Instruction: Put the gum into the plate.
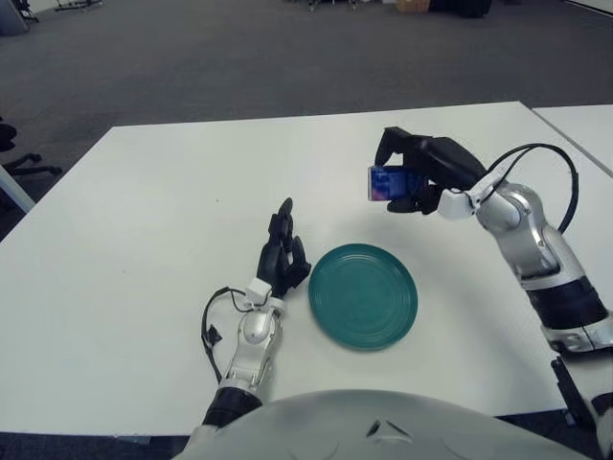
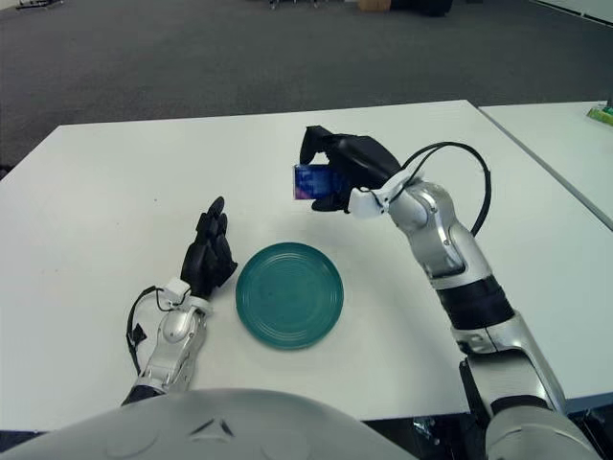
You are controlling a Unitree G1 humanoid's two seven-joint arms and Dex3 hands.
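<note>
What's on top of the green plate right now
Nothing shows on the green plate; its whole face is bare. The gum pack is held in the right hand, raised over the table beyond the plate. The left hand shows left of the plate.

no readable text, gum pack (image 1: 385, 182) print too blurred

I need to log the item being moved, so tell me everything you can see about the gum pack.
The gum is a small flat rectangular pack, blue and purple with a glossy wrapper. The right hand grasps it, black fingers curled over its top and far side, holding it on edge. It shows above the white table, beyond the green plate, touching neither. Its print is too small to read.
</note>
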